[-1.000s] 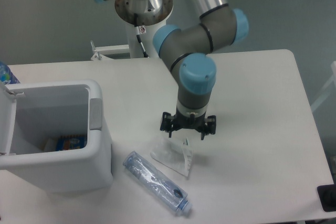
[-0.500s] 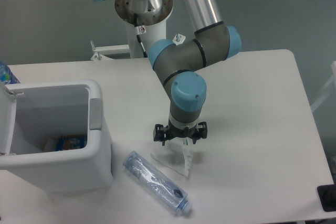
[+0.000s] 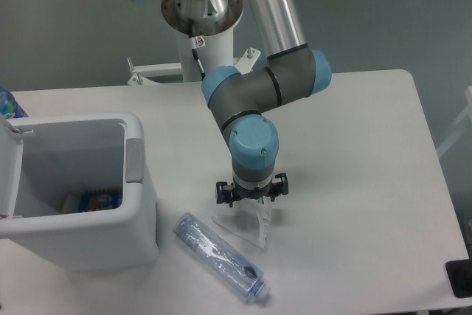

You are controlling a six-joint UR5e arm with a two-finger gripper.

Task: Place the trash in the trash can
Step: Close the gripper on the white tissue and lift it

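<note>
Camera: bottle [image 3: 220,257] lies diagonally, cap lower right; hand [image 3: 251,204] over wrapper [image 3: 247,224], grip unclear

No text, brand, number or sign can be read. The item lying inside the trash can [image 3: 140,212] shows blue and orange print, and the plastic bottle [image 3: 219,256] carries dark marks, but all of it is too blurred to make out.

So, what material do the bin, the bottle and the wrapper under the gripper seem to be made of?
Trash can: probably moulded plastic, white with a soft sheen and rounded corners.
Bottle: thin clear plastic, see-through and crushed.
Wrapper: looks like thin whitish film or paper, creased; cannot tell which.
</note>
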